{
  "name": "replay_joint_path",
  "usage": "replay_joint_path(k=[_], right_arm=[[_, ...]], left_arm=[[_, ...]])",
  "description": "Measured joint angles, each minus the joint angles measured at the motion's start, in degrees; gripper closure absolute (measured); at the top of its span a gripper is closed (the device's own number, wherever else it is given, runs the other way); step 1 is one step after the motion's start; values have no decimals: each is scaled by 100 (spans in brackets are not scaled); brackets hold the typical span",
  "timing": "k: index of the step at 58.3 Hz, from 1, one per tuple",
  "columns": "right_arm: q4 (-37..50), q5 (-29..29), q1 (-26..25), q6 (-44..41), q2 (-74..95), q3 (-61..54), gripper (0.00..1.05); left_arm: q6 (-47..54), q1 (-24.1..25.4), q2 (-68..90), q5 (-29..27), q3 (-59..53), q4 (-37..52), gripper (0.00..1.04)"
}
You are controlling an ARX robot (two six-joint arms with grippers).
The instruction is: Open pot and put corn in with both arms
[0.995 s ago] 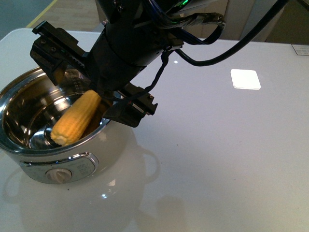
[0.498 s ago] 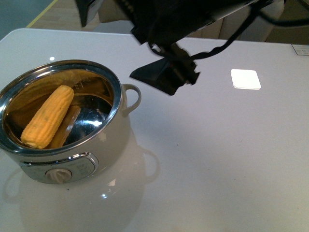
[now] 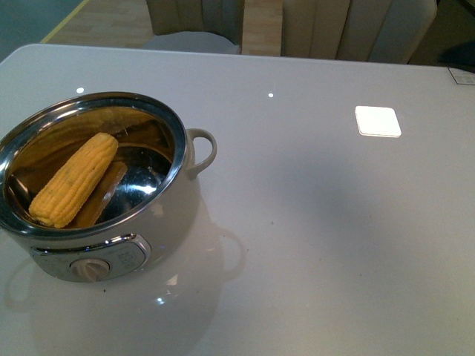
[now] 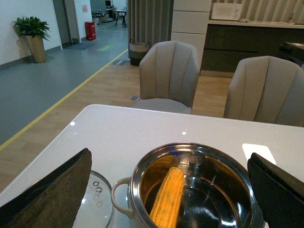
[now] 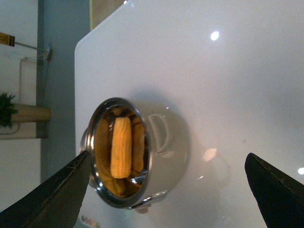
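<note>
1. The corn cob lies loose inside the open electric pot on the white table.
2. The left gripper has its jaws spread wide; pot and corn show between them.
3. The right gripper is likewise spread and empty, the pot between its fingers.
4. A glass lid lies beside the pot, near the left gripper's finger.

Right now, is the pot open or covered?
Open. The pot has no lid on it, and the corn lies inside in plain sight. A glass lid rests on the table beside it in the left wrist view.
</note>
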Motion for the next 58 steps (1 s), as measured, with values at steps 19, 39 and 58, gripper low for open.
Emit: replay_joint_path(k=[19, 39, 58], right_arm=[[-885, -476, -1565, -1934, -1908, -953, 9], [-881, -463, -2203, -3036, -2739, -1309, 12], [2927, 1102, -1635, -4030, -3856, -3515, 73]], left_arm=[[0, 0, 2, 0, 0, 0, 7], [0, 0, 0, 0, 0, 0, 7], [0, 0, 0, -2, 0, 0, 7]])
